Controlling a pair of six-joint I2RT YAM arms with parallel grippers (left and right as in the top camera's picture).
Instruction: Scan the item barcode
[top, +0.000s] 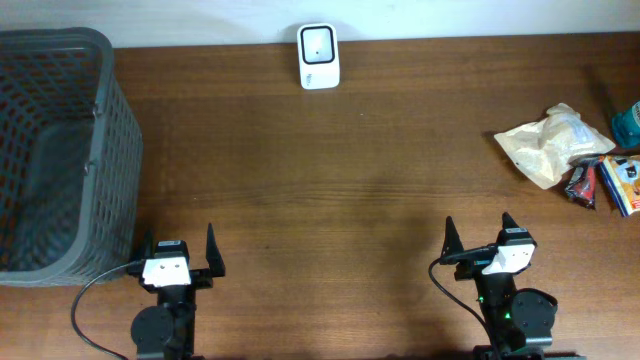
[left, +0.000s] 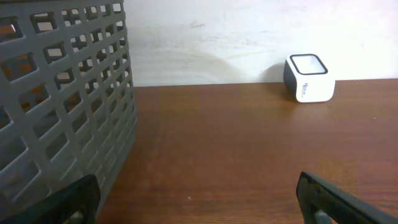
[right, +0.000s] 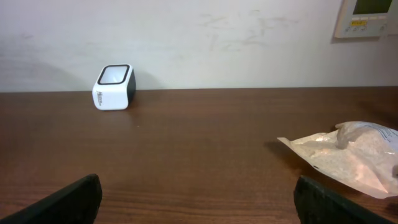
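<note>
The white barcode scanner (top: 319, 56) stands at the table's far edge, window up; it also shows in the left wrist view as the scanner (left: 309, 78) and in the right wrist view as the scanner (right: 114, 86). A pale crumpled bag (top: 548, 142) lies at the far right, the same bag (right: 351, 155) seen ahead-right of my right gripper. My left gripper (top: 180, 240) and right gripper (top: 478, 225) sit near the front edge, both open and empty. Bare wood lies between the jaws of the left gripper (left: 196, 186) and of the right gripper (right: 198, 186).
A tall grey mesh basket (top: 100, 100) fills the left end of the table, close beside the left arm, its wall (left: 62, 93) near that gripper. Small packets lie past the bag: a dark red one (top: 583, 183), a blue-orange box (top: 622, 183), a teal item (top: 628, 122).
</note>
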